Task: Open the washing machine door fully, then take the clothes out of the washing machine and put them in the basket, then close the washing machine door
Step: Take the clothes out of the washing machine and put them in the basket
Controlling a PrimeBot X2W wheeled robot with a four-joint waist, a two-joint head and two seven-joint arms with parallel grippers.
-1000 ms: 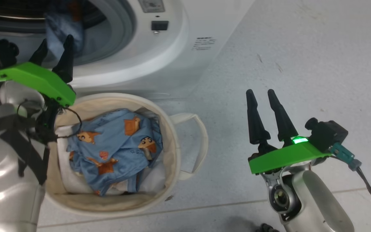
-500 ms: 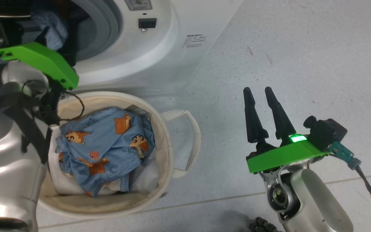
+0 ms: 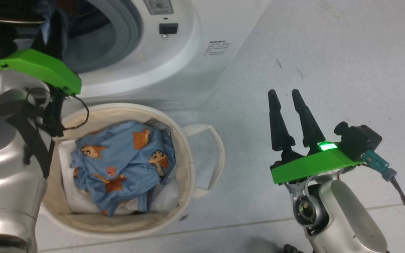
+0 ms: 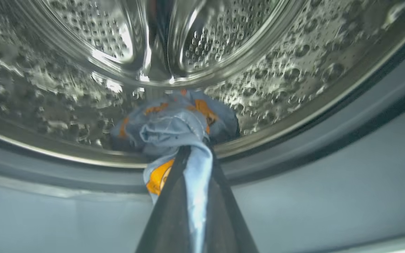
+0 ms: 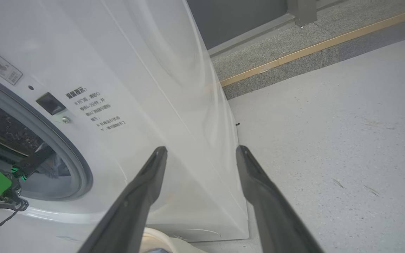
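Two lots of clothes showed. One light blue garment (image 4: pixel 174 123) lay bunched at the lip of the steel drum (image 4: pixel 294 70) inside the washing machine (image 3: pixel 195 59). A heap of clothes (image 3: pixel 121 165) sat in the basket (image 3: pixel 185 147), which stood on the floor (image 3: pixel 311 52) just in front of the washer.

The left wrist view gave the grip. The left fingers (image 4: pixel 167 211) were pressed together on a fold of the garment, and blue cloth with an orange print ran down between them. The head view did not show that hold: the left arm's green mount (image 3: pixel 33 66) reached to the drum mouth, and the fingers beyond it were lost in the dark.

The right fingers (image 3: pixel 280 130) stood apart and empty above the floor, to the right of the basket and clear of its loop handle (image 3: pixel 213 154). The right wrist view had them aimed at the washer's front corner, with the printed text panel (image 5: pixel 95 110) to their left. A cream sliver of the basket rim was cut off at that view's bottom edge.

A white packet (image 3: pixel 65 165) under the heap was mostly covered. The near folds blocked the view, so how the garment's far side lay could not be told.
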